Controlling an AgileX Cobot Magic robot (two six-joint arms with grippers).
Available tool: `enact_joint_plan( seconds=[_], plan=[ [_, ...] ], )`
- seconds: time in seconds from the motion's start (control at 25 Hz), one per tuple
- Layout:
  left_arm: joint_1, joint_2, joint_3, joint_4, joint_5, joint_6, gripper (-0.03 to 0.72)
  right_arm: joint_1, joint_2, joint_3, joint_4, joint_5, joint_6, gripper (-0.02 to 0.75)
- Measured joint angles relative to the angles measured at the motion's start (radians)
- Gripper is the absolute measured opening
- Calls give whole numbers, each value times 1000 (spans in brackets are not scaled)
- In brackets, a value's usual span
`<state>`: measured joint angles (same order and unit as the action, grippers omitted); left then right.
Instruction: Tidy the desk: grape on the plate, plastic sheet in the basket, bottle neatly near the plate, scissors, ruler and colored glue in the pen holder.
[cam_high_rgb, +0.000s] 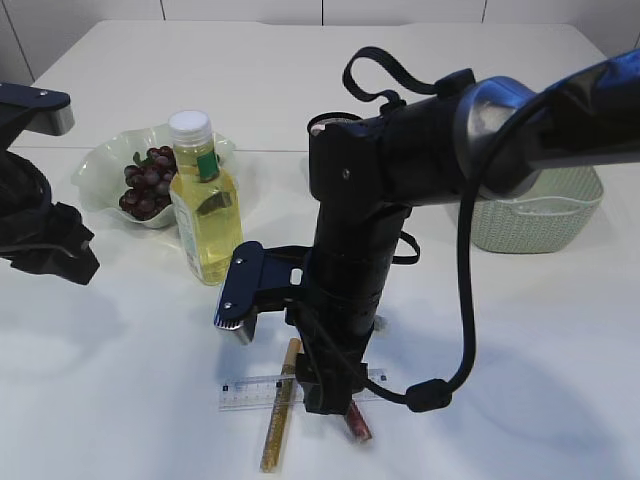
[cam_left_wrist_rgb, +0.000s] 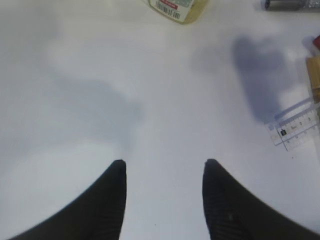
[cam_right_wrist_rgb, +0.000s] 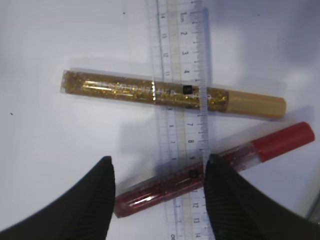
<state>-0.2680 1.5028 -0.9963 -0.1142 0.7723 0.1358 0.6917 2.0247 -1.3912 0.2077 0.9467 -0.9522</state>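
- Two glue tubes and a clear ruler (cam_right_wrist_rgb: 182, 120) lie crossed on the white table (cam_high_rgb: 520, 360), directly beneath the right gripper (cam_right_wrist_rgb: 159, 172).
- Right fingers (cam_right_wrist_rgb: 100, 195) are spread apart with nothing clasped; the red glitter glue (cam_right_wrist_rgb: 215, 170) runs slantwise between their tips, one end near the left finger, its red cap out past the right one.
- Beyond the fingertips, the gold glitter glue (cam_right_wrist_rgb: 170, 93) lies crosswise, the ruler lying over both tubes.
- Left gripper (cam_left_wrist_rgb: 164, 172) hovers over bare table, its fingers (cam_left_wrist_rgb: 112, 200) parted and empty; the ruler's end shows off to their right.
- Farther off stand the bottle (cam_high_rgb: 204, 205), in front of the plate (cam_high_rgb: 100, 165) of grapes (cam_high_rgb: 148, 185), and the basket (cam_high_rgb: 540, 215).
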Motion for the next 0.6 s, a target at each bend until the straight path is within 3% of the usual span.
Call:
enact_joint_plan(
  seconds=[0.6],
  plan=[
    [0,0,0,-11,-1,0,352,0,46,0,4,-87,-41,491]
  ],
)
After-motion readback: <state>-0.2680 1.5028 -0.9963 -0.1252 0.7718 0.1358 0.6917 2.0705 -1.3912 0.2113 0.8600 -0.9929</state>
